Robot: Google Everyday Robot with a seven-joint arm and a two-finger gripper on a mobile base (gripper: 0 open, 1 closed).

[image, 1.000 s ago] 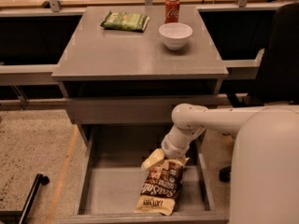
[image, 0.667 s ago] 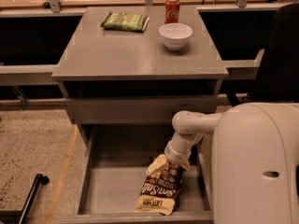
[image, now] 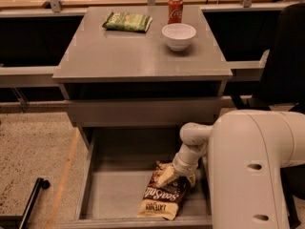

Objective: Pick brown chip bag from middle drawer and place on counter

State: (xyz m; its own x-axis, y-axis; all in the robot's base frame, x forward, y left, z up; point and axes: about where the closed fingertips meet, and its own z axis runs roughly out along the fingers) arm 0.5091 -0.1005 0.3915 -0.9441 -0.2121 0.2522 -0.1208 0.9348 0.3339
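The brown chip bag (image: 162, 194) lies flat on the floor of the open middle drawer (image: 114, 190), at its front right, with the white lettering facing up. My gripper (image: 178, 178) reaches down into the drawer and sits over the bag's far end. It is open, with one pale finger (image: 165, 177) on the bag's left side and the other on its right. The bag still rests on the drawer floor. The counter (image: 124, 51) is the grey cabinet top above.
On the counter are a flat green bag (image: 127, 21), a white bowl (image: 178, 35) and a red soda can (image: 175, 9) at the back. My white arm (image: 252, 171) fills the lower right. A black chair (image: 286, 56) stands at right.
My arm has swung nearer the camera and covers more of the right side. The gripper has settled lower onto the bag's far end. The bag has not moved.
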